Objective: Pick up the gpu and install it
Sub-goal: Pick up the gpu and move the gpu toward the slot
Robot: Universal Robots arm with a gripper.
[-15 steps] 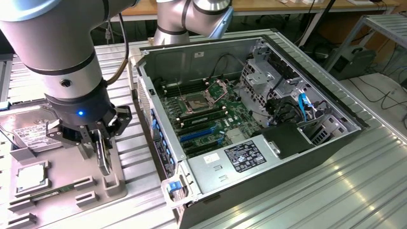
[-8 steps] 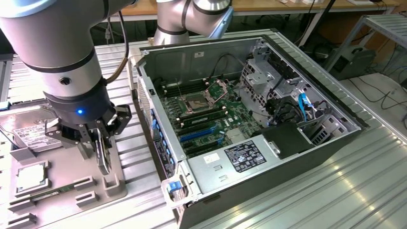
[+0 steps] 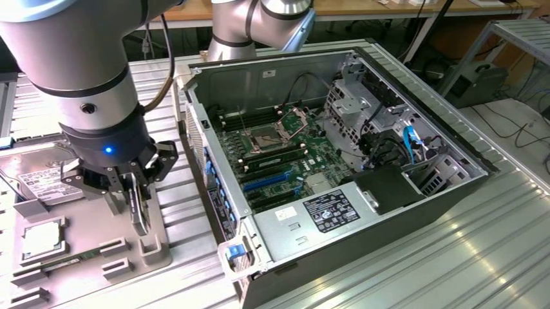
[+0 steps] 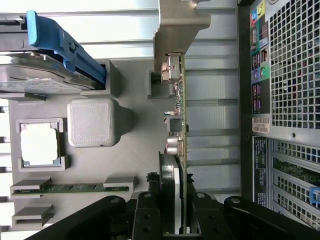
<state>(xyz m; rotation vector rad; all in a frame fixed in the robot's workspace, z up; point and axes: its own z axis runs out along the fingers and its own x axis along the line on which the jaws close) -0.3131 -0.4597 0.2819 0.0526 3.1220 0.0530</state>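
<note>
The gpu (image 3: 138, 209) stands on edge, a thin dark card, over the grey parts tray (image 3: 90, 222) at the exterior view's left. My gripper (image 3: 129, 203) comes straight down on it, and its black fingers (image 3: 113, 193) close on both faces of the card. In the wrist view the gpu (image 4: 180, 125) shows edge-on, with its silver end bracket (image 4: 179, 30) at the far end and its fan housing (image 4: 167, 175) near my gripper (image 4: 175, 217). Whether the card's lower edge still sits in the tray's slot blocks (image 3: 151, 248) I cannot tell.
The open computer case (image 3: 447, 138) lies to the exterior view's right, with its motherboard (image 3: 275, 145) and blue card slots (image 3: 266, 183) exposed. The tray also holds a hard drive (image 4: 40, 75), a processor chip (image 4: 39, 144) and a green memory stick (image 4: 70, 188). The case's rear panel (image 4: 295, 75) is close beside the card.
</note>
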